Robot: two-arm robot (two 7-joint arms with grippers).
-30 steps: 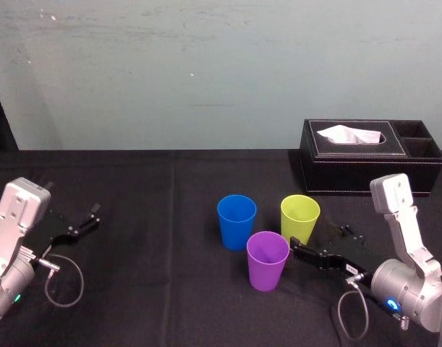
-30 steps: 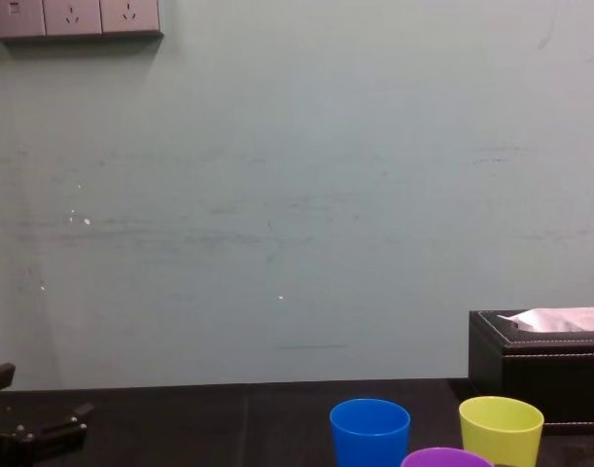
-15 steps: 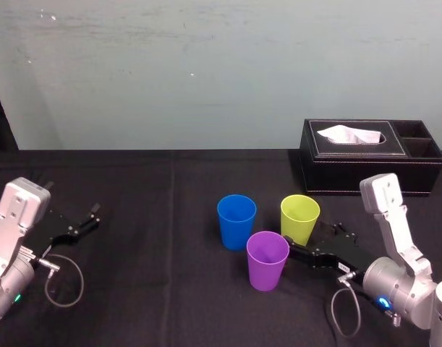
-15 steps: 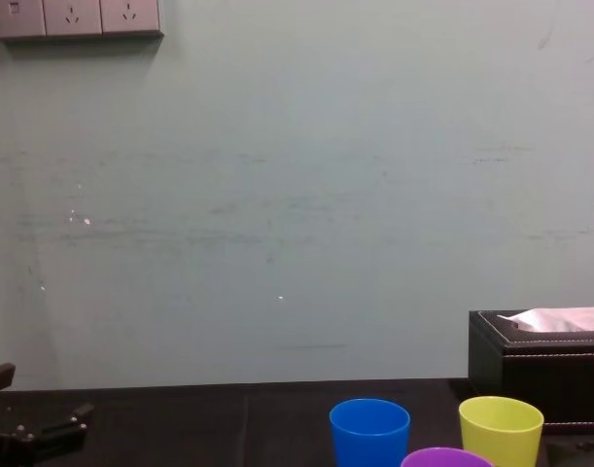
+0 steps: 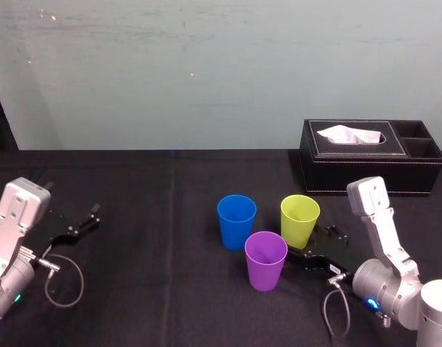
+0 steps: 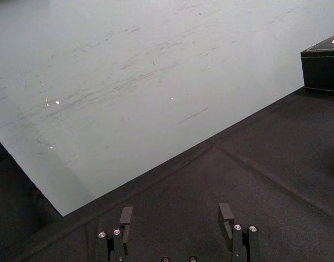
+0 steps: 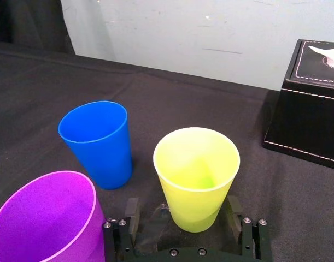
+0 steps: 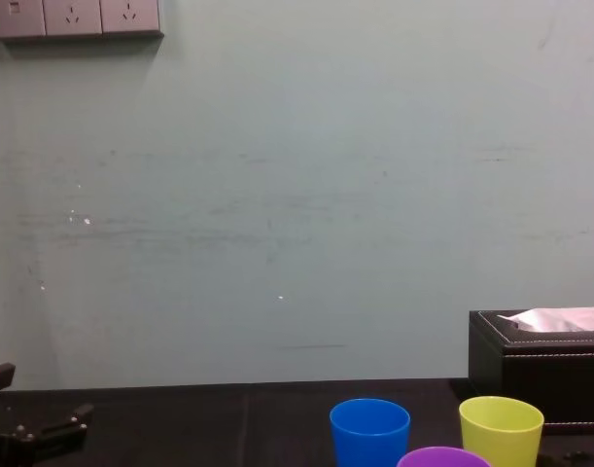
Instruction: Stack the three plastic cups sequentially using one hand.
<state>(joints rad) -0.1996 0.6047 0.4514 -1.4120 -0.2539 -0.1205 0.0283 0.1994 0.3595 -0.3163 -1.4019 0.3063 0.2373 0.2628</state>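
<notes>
- Black desk (image 5: 148,289): blue cup (image 5: 236,220), green cup (image 5: 300,219) and purple cup (image 5: 265,260) stood clustered mid-desk, unstacked.
- Right claw (image 7: 181,212) flanked green cup, released; left claw (image 6: 176,207) released, near left edge.
- Risk: off-centre squeeze could tip it into purple cup.

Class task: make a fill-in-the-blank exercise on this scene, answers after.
The open right hand straddles the ___.
The ___ stands in front of the blue cup, nearest the robot.
The black box holds a white ___.
The left hand, also open, holds ___.
Answers: yellow-green cup; purple cup; tissue; nothing.
</notes>
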